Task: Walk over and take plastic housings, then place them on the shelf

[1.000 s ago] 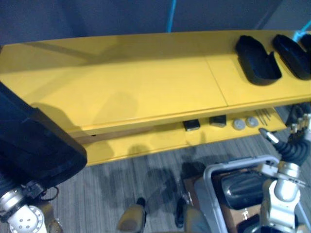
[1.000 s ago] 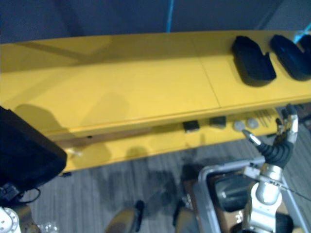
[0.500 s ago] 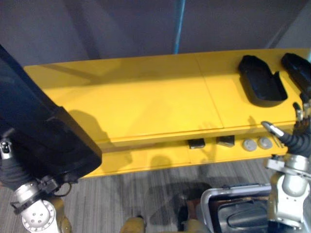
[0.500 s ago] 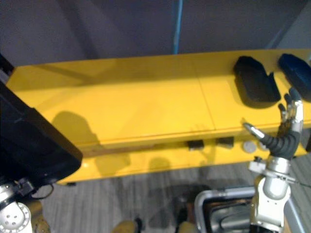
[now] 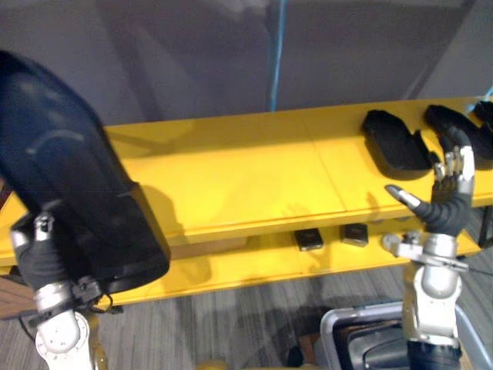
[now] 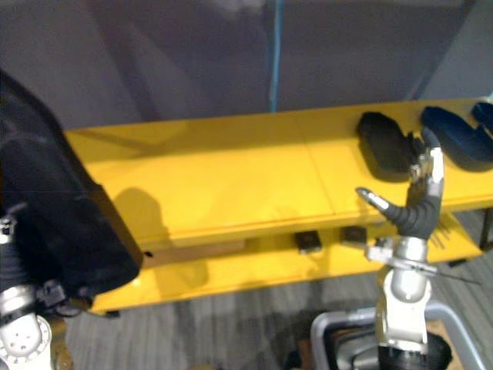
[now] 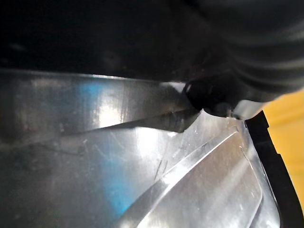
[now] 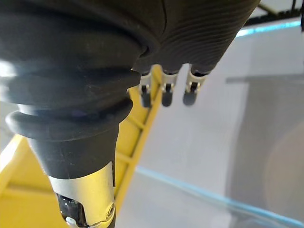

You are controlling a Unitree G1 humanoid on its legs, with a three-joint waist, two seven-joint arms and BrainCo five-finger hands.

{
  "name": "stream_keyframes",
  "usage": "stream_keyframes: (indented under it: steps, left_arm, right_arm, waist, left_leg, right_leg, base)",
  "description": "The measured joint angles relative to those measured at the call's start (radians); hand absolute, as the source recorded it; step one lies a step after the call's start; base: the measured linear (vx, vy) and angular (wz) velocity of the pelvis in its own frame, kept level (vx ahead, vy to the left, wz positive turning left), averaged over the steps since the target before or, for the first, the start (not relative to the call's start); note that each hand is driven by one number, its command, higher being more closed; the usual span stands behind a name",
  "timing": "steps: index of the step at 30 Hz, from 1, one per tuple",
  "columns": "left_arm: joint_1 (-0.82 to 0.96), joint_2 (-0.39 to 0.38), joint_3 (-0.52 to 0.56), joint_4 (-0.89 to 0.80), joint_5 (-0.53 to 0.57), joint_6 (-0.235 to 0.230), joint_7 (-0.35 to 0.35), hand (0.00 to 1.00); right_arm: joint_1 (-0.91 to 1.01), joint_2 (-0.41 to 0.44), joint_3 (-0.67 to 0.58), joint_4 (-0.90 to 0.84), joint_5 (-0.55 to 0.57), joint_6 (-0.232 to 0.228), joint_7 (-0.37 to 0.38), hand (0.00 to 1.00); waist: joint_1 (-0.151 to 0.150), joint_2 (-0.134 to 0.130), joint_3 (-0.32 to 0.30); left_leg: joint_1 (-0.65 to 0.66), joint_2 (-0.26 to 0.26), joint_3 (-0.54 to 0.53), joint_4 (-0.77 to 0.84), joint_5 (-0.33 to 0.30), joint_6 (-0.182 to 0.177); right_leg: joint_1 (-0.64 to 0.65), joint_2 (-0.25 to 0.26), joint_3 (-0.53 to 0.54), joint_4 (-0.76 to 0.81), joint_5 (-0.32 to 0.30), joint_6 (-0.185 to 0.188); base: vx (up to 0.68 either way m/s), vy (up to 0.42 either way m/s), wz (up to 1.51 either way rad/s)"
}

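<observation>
The black housing hung high at your left, borne by the left hand in front of the left end of the yellow shelf and not yet set down. It looked a big, stiff moulded shell, probably light for its bulk but awkward for one hand, and its smooth skin seemed likely to slip. The rim, where the wall met the silver lining seen from the left wrist, seemed the safest place to take hold. Its long axis ran steeply, rounded end up and away to your left, broad end down toward the shelf's front edge, so you would probably have to tip it flat before letting go. How the left hand gripped it could not be told, because the housing hid that. The right hand stood raised and empty at your right, fingers straight and thumb spread wide, near the shelf's front edge. Beyond it three other housings lay flat on the shelf top, side by side, their long axes running roughly front to back. On the lower shelf two small dark blocks sat near each other, and a grey bin showed on the floor below the right hand.
</observation>
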Motion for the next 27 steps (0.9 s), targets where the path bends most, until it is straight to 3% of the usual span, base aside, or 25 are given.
stream_keyframes:
  steps: [2,5,6,13,21,27]
  left_arm:
    - [-0.036,0.023,-0.021,0.03,-0.023,0.034,-0.008,1.0]
    - [-0.121,0.063,-0.053,0.125,-0.04,0.102,-0.005,1.0]
    - [-0.161,0.086,-0.063,0.18,-0.04,0.139,0.006,1.0]
    - [-0.377,0.187,-0.093,0.526,-0.119,0.254,0.098,1.0]
    - [-0.6,0.283,-0.099,0.782,-0.236,0.352,0.19,1.0]
    - [-0.682,0.322,-0.09,0.847,-0.341,0.406,0.29,1.0]
  right_arm:
    - [0.021,-0.001,-0.015,-0.016,0.018,0.003,0.018,0.0]
    - [0.054,-0.001,-0.059,-0.044,0.035,0.008,0.039,0.0]
    - [0.066,-0.001,-0.078,-0.052,0.038,0.009,0.041,0.0]
    - [0.143,-0.016,-0.157,-0.072,0.088,0.059,0.126,0.0]
    - [0.17,-0.049,-0.158,-0.146,0.151,0.14,0.233,0.0]
    - [0.171,-0.06,-0.118,-0.226,0.151,0.186,0.256,0.0]
  waist:
    - [-0.007,0.006,-0.005]
    - [-0.045,0.016,-0.009]
    - [-0.061,0.017,-0.009]
    - [-0.153,0.042,0.008]
    - [-0.225,0.094,0.095]
    - [-0.261,0.088,0.165]
  left_leg:
    - [0.011,0.0,0.023,-0.014,0.006,0.001]
    - [0.029,0.001,0.057,-0.031,0.012,0.001]
    - [0.041,0.002,0.085,-0.048,0.019,0.0]
    - [0.063,-0.001,0.173,-0.099,0.047,0.0]
    - [0.064,-0.026,0.257,-0.12,0.075,0.027]
    - [0.026,-0.051,0.304,-0.119,0.114,0.061]
  right_leg:
    - [-0.001,0.002,0.022,-0.012,0.012,0.001]
    - [-0.006,0.007,0.055,-0.021,0.024,-0.001]
    - [-0.01,0.013,0.081,-0.034,0.037,-0.002]
    - [-0.056,0.029,0.177,-0.044,0.069,-0.004]
    - [-0.119,0.031,0.266,-0.022,0.07,0.0]
    - [-0.196,0.015,0.31,0.021,0.075,0.002]
  base:
    - [-0.03,-0.006,-0.37]
    - [-0.03,-0.012,-0.38]
    - [-0.03,-0.01,-0.48]
    - [-0.02,-0.013,-0.43]
    - [-0.04,0.004,-0.32]
    - [-0.06,-0.015,-0.23]
